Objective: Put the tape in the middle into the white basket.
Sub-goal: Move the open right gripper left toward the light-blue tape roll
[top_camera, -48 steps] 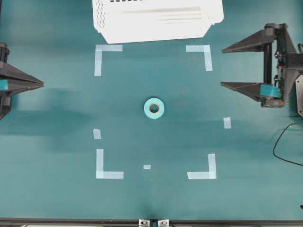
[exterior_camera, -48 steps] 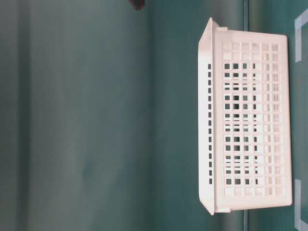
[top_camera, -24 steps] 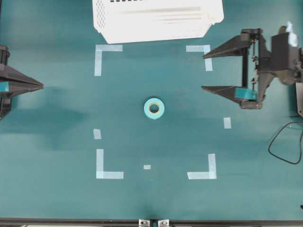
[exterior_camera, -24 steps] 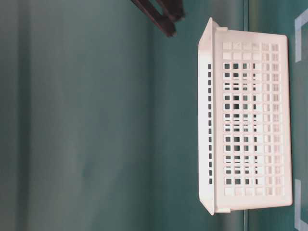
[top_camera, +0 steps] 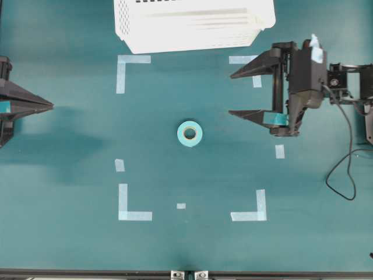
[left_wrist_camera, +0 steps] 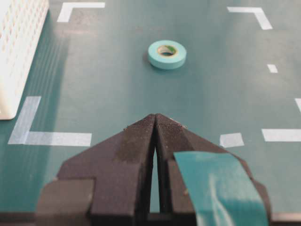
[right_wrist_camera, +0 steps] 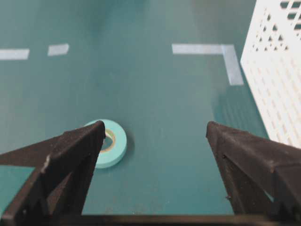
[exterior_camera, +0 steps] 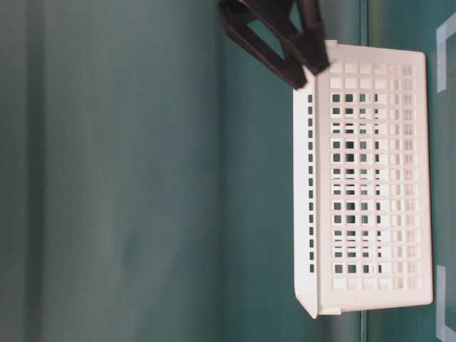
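The light-teal tape (top_camera: 189, 133) lies flat in the middle of the green table, inside the pale corner marks; it also shows ahead of the left wrist camera (left_wrist_camera: 167, 54) and partly behind a right finger (right_wrist_camera: 113, 143). The white basket (top_camera: 192, 23) stands at the far edge, its lattice side filling the right part of the table-level view (exterior_camera: 367, 185). My right gripper (top_camera: 231, 94) is open, empty, to the right of the tape and apart from it. My left gripper (top_camera: 51, 105) is shut at the left edge, fingertips pressed together (left_wrist_camera: 155, 117), holding nothing.
Pale tape corner marks (top_camera: 133, 59) and small strips (top_camera: 280, 151) frame the middle of the table. A black cable (top_camera: 341, 175) loops at the right edge. A right finger (exterior_camera: 285, 43) shows dark in front of the basket's upper corner in the table-level view.
My right arm has moved leftward toward the tape, jaws staying wide. Its fingers have come further into the table-level view. Left gripper, tape and basket are unmoved.
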